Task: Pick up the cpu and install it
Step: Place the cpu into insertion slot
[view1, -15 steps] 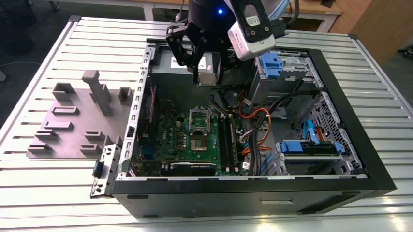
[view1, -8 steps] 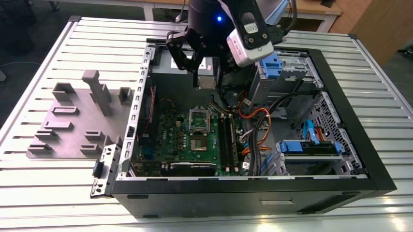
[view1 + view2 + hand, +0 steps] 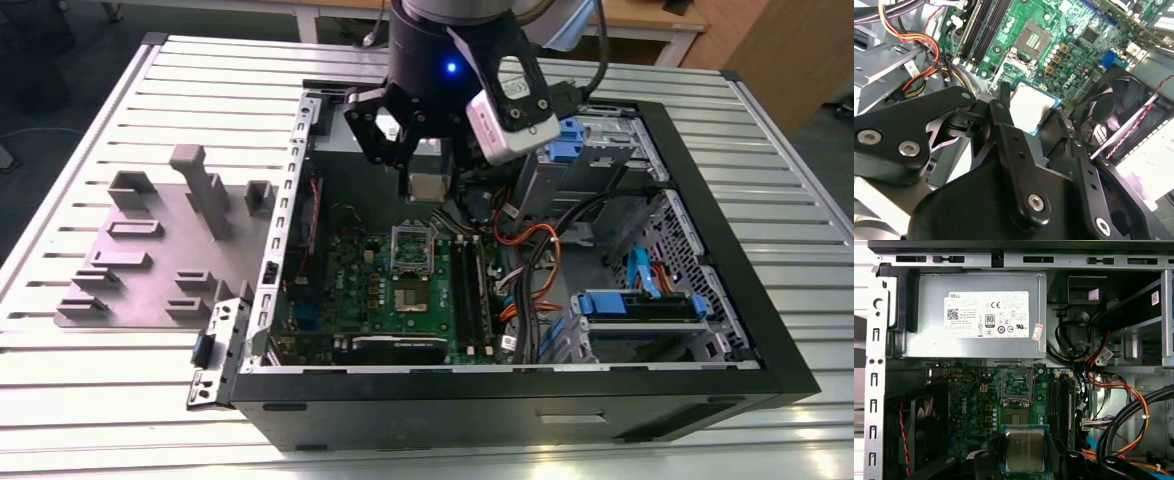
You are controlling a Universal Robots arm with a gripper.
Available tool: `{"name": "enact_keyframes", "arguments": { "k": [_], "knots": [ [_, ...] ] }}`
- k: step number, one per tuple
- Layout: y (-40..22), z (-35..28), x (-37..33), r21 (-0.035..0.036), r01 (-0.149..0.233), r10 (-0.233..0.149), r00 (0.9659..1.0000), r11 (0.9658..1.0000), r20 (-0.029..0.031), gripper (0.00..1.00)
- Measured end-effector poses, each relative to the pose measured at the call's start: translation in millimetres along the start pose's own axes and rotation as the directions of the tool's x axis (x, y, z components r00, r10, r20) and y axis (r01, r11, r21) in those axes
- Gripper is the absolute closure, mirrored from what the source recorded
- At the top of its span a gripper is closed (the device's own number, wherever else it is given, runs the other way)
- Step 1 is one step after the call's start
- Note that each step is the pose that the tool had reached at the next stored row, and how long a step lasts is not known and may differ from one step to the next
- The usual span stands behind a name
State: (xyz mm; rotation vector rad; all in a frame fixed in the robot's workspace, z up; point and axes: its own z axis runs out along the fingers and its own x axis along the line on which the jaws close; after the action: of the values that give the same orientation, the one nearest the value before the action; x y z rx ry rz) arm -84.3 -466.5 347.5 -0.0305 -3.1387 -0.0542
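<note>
One robot arm (image 3: 441, 50) reaches down over an open computer case (image 3: 534, 420). The case lies on its side on a silver bench (image 3: 107, 410) with long grooves. A small blue light (image 3: 451, 68) glows on the arm.

The jaws are clamped on the cpu (image 3: 1025, 450), with one black jaw on each side of it. The cpu is a small, flat square with a shiny grey top and a pale edge. It hangs in the air over the case, above the green board (image 3: 374, 290), and it does not touch the board. In the second wrist view its flat top shows between the jaws, and the board lies well behind it.

On the green board sits a square silver frame (image 3: 1016, 385), close to the cpu in the first wrist view. Beside the frame run long black slots (image 3: 1054, 400). A big grey box (image 3: 919, 340) with a white label fills the far end of the case. A black fan (image 3: 924, 415) sits at one edge of the board. Orange and yellow wires (image 3: 1134, 405) curl along the other side.

On the exterior view's left, just beside the case, a grey plate (image 3: 134, 280) lies on the bench with little blocks standing on it.
</note>
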Motion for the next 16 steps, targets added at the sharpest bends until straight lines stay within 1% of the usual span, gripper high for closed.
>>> {"name": "enact_keyframes", "arguments": {
  "k": [3, 7, 16],
  "knots": [
    [-0.9, 4.4, -0.1, 0.0002, 0.0, 0.0, 1.0, 1.0, 0.0, 0.53],
    [-4.7, 7.9, -0.1, -0.0001, 0.0, 0.0, 1.0, 1.0, 0.0, 0.53],
    [-4.8, 8.3, -0.1, 0.0001, 0.0, 0.0, 1.0, 1.0, 0.0, 0.53]
  ]
}}
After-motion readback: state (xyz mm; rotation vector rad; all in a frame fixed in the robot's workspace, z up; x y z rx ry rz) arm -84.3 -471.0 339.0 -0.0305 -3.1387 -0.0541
